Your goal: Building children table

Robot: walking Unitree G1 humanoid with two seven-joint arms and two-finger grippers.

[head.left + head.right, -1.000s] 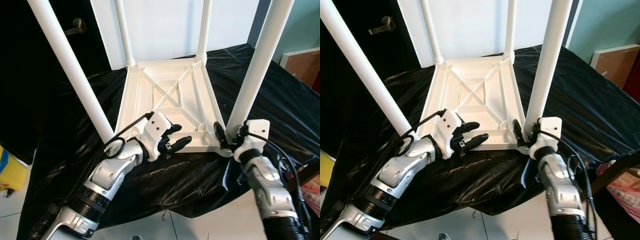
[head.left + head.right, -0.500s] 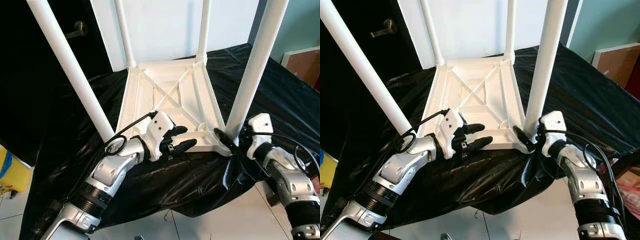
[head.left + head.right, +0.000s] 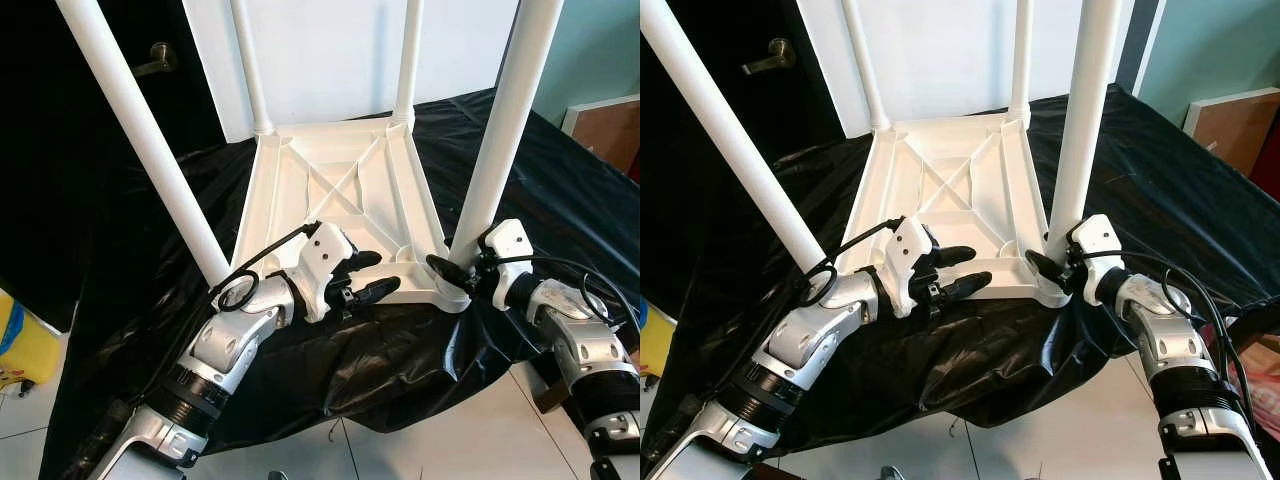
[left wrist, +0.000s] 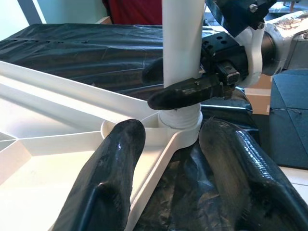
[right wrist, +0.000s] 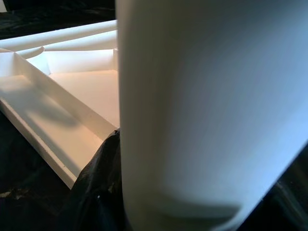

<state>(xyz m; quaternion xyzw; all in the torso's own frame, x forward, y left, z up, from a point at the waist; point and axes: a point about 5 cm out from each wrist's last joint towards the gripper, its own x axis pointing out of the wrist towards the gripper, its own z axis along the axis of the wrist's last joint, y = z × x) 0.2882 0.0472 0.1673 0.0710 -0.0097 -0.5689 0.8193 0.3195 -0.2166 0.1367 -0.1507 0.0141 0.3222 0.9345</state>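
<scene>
A white children's table [image 3: 258, 190] lies upside down on a black sheet, its four white legs pointing up. My left gripper [image 3: 372, 274] is at the table's near edge. It is open, one finger over the ribbed underside and one outside the rim [image 4: 159, 159]. My right gripper [image 3: 453, 268] is at the base of the near right leg [image 3: 503, 130] and is shut on it. One of its fingers [image 4: 187, 94] lies across the front of that leg just above the socket. In the right wrist view the leg [image 5: 207, 106] stands very close.
The black sheet [image 3: 400, 360] hangs over the near edge down to a tiled floor [image 3: 430, 450]. The near left leg [image 3: 140, 130] slants up beside my left arm. A dark door with a handle [image 3: 152, 60] is at the left, a yellow object [image 3: 20, 345] is low left, and a brown board [image 3: 605, 125] is at the right.
My right forearm has swung out to the right while its gripper stayed at the leg's base, turned about it. The left gripper has crept slightly right along the rim.
</scene>
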